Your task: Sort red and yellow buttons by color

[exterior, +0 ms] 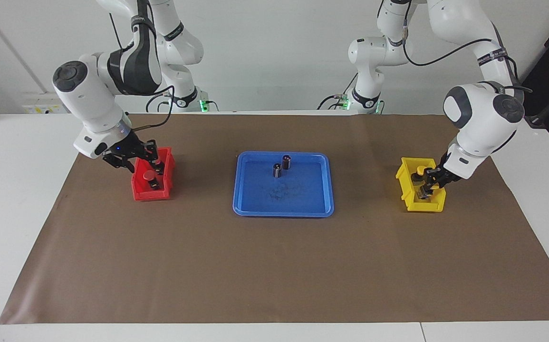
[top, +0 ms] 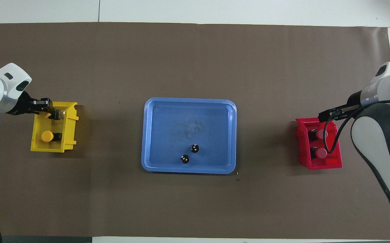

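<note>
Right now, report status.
Left pincer shut on yellow button over yellow bin. Right pincer over red bin, two red buttons inside. Nothing in the way.

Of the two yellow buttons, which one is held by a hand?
The yellow button farther from the robots, gripped by the left hand over the yellow bin; the other lies free inside.

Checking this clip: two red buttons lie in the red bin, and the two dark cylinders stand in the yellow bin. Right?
Not quite. The two dark cylinders stand in the blue tray, not the yellow bin; the overhead view shows it. Two red buttons do lie in the red bin.
</note>
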You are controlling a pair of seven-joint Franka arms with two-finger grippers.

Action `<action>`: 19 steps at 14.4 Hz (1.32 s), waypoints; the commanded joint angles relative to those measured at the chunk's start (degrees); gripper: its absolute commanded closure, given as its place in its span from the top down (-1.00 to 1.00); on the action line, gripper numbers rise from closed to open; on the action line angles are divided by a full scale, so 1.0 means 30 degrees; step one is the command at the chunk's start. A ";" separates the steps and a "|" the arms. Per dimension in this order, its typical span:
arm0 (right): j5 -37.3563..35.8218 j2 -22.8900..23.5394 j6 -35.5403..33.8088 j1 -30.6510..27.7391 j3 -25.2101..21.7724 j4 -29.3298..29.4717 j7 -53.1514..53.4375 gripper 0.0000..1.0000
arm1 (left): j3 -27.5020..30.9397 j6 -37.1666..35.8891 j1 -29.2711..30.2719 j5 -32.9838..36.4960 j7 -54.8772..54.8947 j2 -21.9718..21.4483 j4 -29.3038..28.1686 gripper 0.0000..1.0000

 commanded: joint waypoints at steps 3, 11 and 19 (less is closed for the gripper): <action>-0.0029 -0.2082 -0.3087 -0.0145 0.0075 0.1037 0.0616 1.00 | -0.0140 0.1877 0.0475 0.0439 0.0202 0.0189 -0.1289 -0.97; -0.0967 -0.0442 -0.6819 -0.1052 -0.0160 0.6373 0.2698 1.00 | -0.0140 0.1271 0.0388 0.0439 0.0261 -0.0044 -0.1000 0.12; -0.1347 0.0438 -0.7842 -0.0701 -0.1274 0.8043 0.2669 1.00 | -0.0140 -0.2949 0.0417 0.0439 0.0319 -0.0513 0.1549 0.38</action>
